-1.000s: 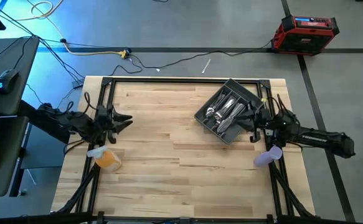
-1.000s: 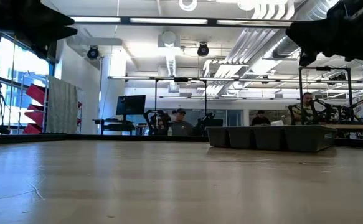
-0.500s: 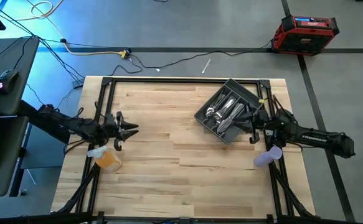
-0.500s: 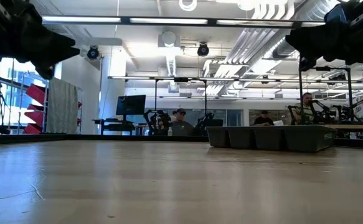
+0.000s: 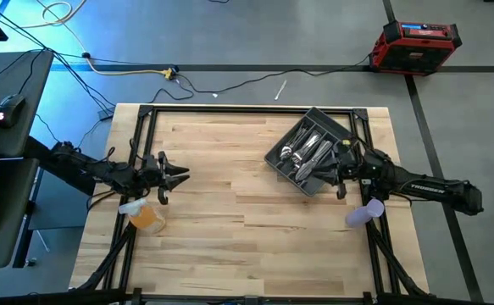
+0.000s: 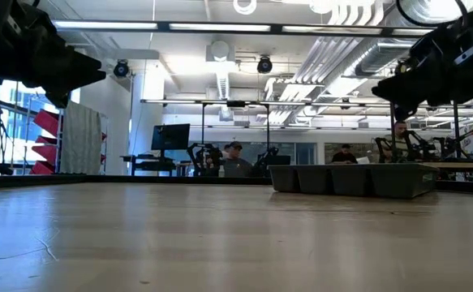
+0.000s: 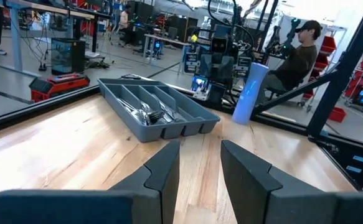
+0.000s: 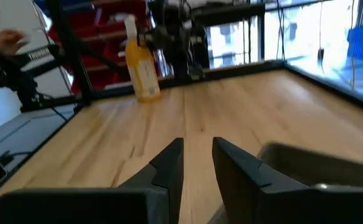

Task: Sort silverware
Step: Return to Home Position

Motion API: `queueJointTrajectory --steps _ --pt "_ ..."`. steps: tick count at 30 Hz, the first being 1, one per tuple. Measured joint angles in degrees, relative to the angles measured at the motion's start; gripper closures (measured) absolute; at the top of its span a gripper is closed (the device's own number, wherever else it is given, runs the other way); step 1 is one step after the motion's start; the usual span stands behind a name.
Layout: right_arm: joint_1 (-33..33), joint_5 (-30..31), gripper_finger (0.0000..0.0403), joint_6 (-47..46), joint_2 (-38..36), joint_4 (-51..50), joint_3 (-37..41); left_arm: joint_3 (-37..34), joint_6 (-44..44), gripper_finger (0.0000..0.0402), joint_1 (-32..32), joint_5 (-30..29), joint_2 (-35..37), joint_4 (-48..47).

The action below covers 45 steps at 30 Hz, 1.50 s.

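Silverware (image 5: 306,154) in grey tray (image 5: 335,123), wooden table (image 5: 230,212), workshop behind

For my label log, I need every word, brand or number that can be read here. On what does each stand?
"TROSSEN": white letters on the right arm, seen from above.
Red box on the floor: it has a label, too small to read.
Tray: no text visible.
No other text can be read.

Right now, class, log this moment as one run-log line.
silverware: in tray | left fingers: open, empty, over table left | right fingers: open, empty, by tray
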State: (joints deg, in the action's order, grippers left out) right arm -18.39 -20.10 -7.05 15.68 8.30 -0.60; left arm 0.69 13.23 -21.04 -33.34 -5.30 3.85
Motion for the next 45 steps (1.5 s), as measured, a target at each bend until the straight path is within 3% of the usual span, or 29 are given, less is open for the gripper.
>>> queueJointTrajectory --steps 5,12,16,26,45 --pt "2.8 0.6 0.0329 0.0 -2.8 -4.8 0.0 0.0 0.0 0.0305 -0.1 0.0 0.8 0.0" --pt "11.6 0.1 0.0329 0.0 -15.8 -4.6 0.0 0.0 0.1 0.0305 5.7 1.2 4.1 -0.1" --pt "13.6 0.2 0.0329 0.0 -15.6 -0.4 0.0 0.0 0.1 0.0305 11.2 1.2 5.1 -0.1" --pt "13.0 0.1 0.0329 0.0 -15.6 -2.8 0.0 0.0 0.1 0.0305 22.0 1.2 5.1 0.0" --pt "13.0 0.1 0.0329 0.0 -15.3 -4.7 0.1 0.0 0.1 0.0305 23.1 1.2 4.7 0.0"
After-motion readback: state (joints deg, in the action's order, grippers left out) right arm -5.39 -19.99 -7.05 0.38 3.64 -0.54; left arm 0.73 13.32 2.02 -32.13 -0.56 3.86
